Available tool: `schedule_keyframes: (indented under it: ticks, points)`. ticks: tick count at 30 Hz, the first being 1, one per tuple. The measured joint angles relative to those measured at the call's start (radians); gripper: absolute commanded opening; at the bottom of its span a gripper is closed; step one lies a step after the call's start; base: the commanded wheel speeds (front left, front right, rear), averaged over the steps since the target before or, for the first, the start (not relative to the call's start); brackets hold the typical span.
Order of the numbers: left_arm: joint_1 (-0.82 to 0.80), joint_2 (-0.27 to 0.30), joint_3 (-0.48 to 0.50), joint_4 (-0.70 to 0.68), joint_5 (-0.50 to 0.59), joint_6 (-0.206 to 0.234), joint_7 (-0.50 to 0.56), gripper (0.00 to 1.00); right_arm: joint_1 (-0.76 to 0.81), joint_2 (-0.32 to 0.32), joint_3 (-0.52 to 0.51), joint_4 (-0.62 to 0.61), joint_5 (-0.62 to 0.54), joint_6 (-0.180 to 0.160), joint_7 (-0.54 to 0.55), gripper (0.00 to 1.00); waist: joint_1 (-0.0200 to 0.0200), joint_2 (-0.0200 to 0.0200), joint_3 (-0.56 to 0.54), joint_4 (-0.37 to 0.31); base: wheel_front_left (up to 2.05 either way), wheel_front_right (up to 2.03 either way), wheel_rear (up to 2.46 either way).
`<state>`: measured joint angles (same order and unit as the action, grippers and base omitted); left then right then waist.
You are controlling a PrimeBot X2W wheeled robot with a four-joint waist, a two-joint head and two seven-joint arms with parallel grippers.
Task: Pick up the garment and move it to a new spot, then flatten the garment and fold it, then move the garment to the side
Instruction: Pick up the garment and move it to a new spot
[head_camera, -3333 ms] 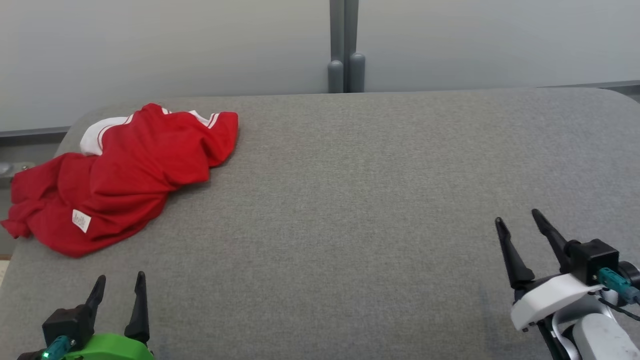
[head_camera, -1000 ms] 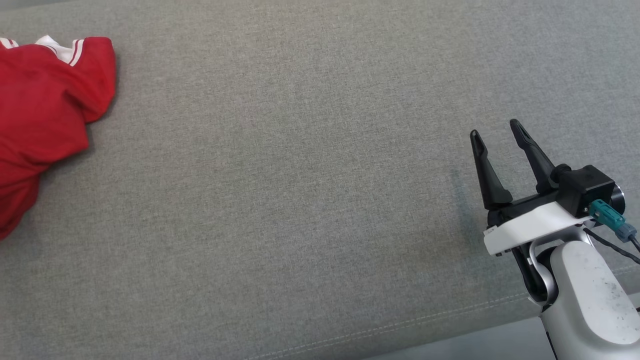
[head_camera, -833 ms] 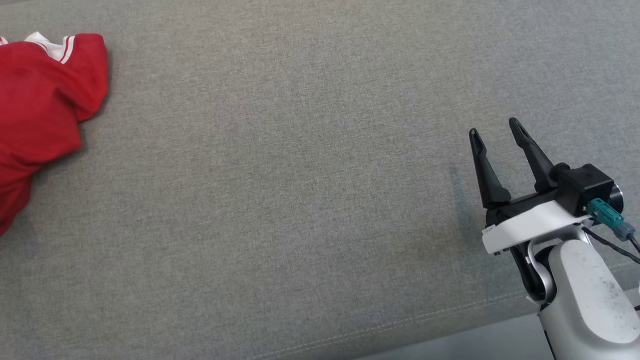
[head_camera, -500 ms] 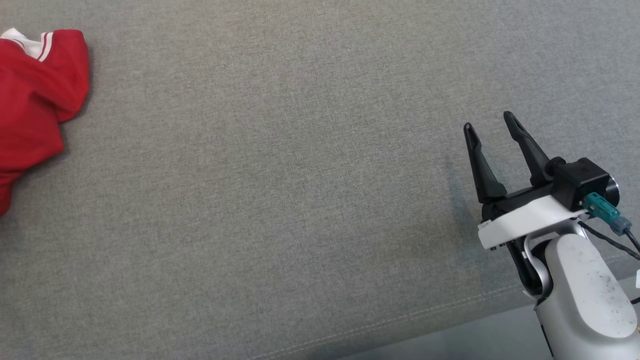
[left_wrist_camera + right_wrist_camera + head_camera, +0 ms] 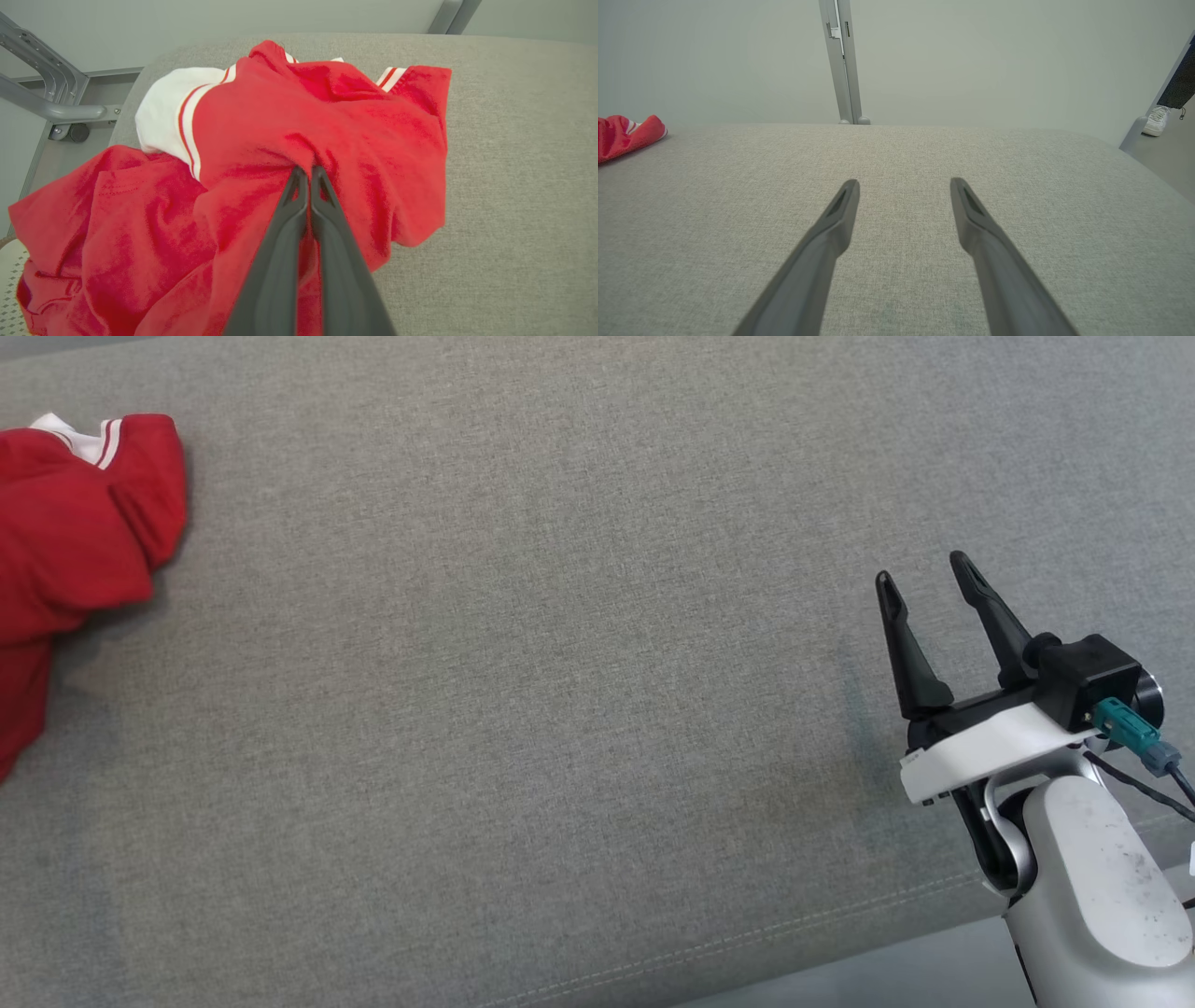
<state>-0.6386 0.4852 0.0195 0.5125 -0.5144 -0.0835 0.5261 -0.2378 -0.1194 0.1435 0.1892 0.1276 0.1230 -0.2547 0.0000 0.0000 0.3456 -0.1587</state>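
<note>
The grey fabric table (image 5: 597, 709) spans the head view. The crumpled red garment (image 5: 289, 121), with a white panel and white-striped cuffs, lies at that view's upper left edge. In the centre of the left wrist view, the left end effector (image 5: 308, 170) is pinched tight on a raised ridge of the red cloth. A few seconds earlier it stood spread and clear of the garment. The right end effector (image 5: 921, 567) hangs wide and empty at the head view's lower right.
</note>
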Motion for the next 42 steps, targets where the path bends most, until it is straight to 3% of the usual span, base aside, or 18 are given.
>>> schedule_keyframes:
  ticks: [10,25,32,42]
  points:
    - [-0.095,-0.103,-0.136,-0.106,0.004,-0.033,-0.025,0.0,0.003,0.019,0.029,0.024,-0.005,0.0,0.0,1.0,0.0,0.0,-0.062,0.018,0.0,0.0,0.0]
    - [-0.1,-0.127,-0.187,-0.169,-0.046,-0.041,0.006,0.0,0.041,0.023,0.017,0.028,-0.004,0.0,0.0,1.0,0.0,0.0,-0.109,0.01,0.0,0.0,0.0]
    - [-0.098,-0.243,-0.268,-0.232,-0.11,-0.041,0.018,0.0,0.042,0.026,0.016,0.028,-0.004,0.0,0.0,1.0,0.0,0.0,-0.116,0.011,0.0,0.0,0.0]
    - [0.053,-0.407,-0.532,-0.298,-0.146,-0.041,-0.001,0.0,0.044,0.031,0.045,0.043,-0.004,0.0,0.0,1.0,0.0,0.0001,-0.15,0.001,0.0,0.0,0.0]
